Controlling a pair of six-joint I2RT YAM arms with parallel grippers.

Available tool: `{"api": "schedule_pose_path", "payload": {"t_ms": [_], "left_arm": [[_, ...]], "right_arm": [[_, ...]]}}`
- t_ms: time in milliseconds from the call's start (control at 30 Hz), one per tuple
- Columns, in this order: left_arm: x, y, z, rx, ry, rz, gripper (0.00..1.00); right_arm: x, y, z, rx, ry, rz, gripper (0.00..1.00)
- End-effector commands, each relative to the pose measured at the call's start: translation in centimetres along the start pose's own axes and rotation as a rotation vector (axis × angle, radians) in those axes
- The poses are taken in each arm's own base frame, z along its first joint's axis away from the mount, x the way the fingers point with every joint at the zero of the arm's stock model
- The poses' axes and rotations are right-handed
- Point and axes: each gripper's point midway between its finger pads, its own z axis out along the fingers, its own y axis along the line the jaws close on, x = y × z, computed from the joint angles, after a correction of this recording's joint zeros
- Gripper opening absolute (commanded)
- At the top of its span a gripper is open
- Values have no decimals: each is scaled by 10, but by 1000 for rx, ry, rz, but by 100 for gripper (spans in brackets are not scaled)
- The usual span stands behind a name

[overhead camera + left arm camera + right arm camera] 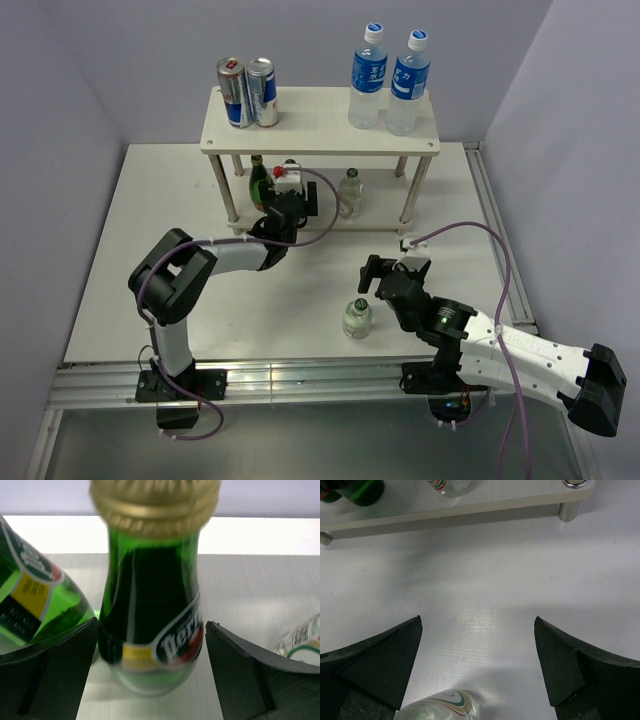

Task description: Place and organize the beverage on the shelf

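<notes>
The cream-white shelf (320, 120) stands at the back of the table. My left gripper (287, 190) reaches onto its lower board. In the left wrist view its fingers (151, 624) stand open around an upright green Perrier bottle (150, 605), with a small gap on the right side. A second green bottle (35, 600) stands just to the left, and a clear bottle (300, 642) to the right. My right gripper (390, 270) is open and empty over the table. A clear glass bottle (357, 318) stands beside it and shows low between its fingers (440, 707).
Two cans (248, 92) and two blue-label water bottles (388, 80) stand on the shelf's top board. The lower board's front edge (520, 495) and a round leg (567, 511) lie ahead of the right gripper. Walls enclose the table on three sides.
</notes>
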Motion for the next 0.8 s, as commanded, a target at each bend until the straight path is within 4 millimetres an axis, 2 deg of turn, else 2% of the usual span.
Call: {"api": "schedule_pose_path", "payload": {"t_ms": [0,233,400,467,600,633,767], "left_arm": [[-31,2,-11,0,-70,-70,94],[-33,1,-31,11,-64,-83,98],[-26,1,-48,4,-41,-67,99],[-30,-1,-57,10,-46,-73,99],[-23,4,-78,11,-23,-77,99],[-30,3,-86,22,-30,-87,99],[-29,8,-110,26,-3,-79,99]], "right_arm": [[-9,0,0,11,-39,30,100],[-8,0,0,12,-40,31,100],[-10,0,-1,7,-47,38,100],[-10,0,-1,7,-46,40,100],[-10,-1,-1,12,-48,39,100],[-10,-1,-1,14,-48,38,100],[-12,-3,-2,15,-59,52,100]]}}
